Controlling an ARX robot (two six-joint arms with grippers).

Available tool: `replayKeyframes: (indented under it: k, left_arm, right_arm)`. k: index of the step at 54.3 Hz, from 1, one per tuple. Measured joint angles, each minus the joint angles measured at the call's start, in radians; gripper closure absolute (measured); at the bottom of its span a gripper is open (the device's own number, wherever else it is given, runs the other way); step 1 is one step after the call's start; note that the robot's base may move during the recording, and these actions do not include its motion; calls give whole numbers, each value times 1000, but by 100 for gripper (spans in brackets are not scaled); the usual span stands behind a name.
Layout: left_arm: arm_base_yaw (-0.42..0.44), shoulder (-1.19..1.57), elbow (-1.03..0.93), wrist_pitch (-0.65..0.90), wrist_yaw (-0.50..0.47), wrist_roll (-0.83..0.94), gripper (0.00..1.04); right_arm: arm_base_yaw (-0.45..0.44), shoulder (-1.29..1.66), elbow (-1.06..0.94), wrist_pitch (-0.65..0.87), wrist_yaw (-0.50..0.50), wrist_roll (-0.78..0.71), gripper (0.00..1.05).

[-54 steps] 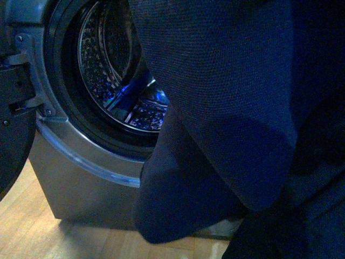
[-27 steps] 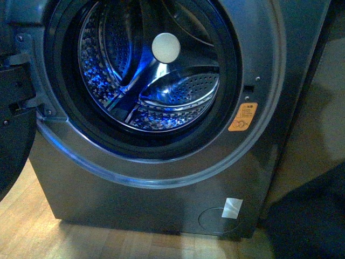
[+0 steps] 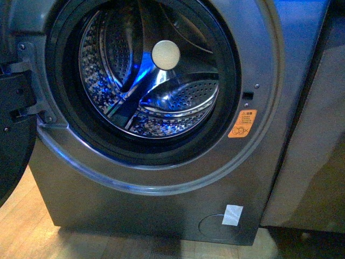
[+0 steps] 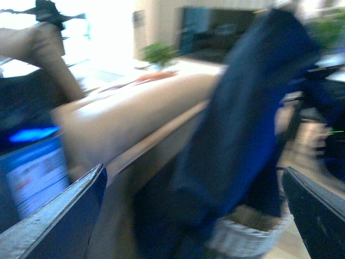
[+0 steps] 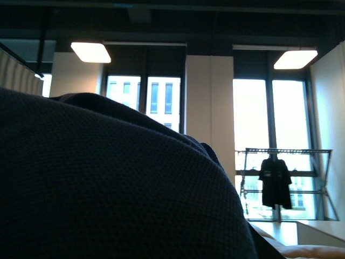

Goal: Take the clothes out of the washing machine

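- Washer: door open, no arm in front view.
- Clothes: outside the washer, hanging limp, lower end by woven basket; blurry.
- Clothes also drape across R wrist cam.
- L pincer: wide open, holds nothing.
- R pincer: unseen, can't tell.

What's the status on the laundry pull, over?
Left gripper open. Right gripper hidden under fabric. Garment out, hanging over basket. Washing machine drum empty, opening unobstructed.
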Motion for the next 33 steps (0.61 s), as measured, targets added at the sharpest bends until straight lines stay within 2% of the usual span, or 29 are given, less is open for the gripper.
replayKeyframes:
  k: [5,7,16,23,33]
  left_arm:
    - [52,-69,-80,-27,-341,16,7]
    - [94,-101,-113,-24,-397,17,7]
    - [209,-207,-198,-26,-467,30,7]
    - [269,-304,-270,-43,-486,30,7]
    - [309,-435,-394,-62,-531,19,7]
  right_arm:
    - [-118,97,162,-85,-14,14,97]
    - [-165,132,212,-111,-20,27,97]
    - [-262,177,249,-179,-69,-10,98]
    - [-284,200,230,-288,-117,-123,98]
    - [-287,285,171,-454,-116,-328,98]
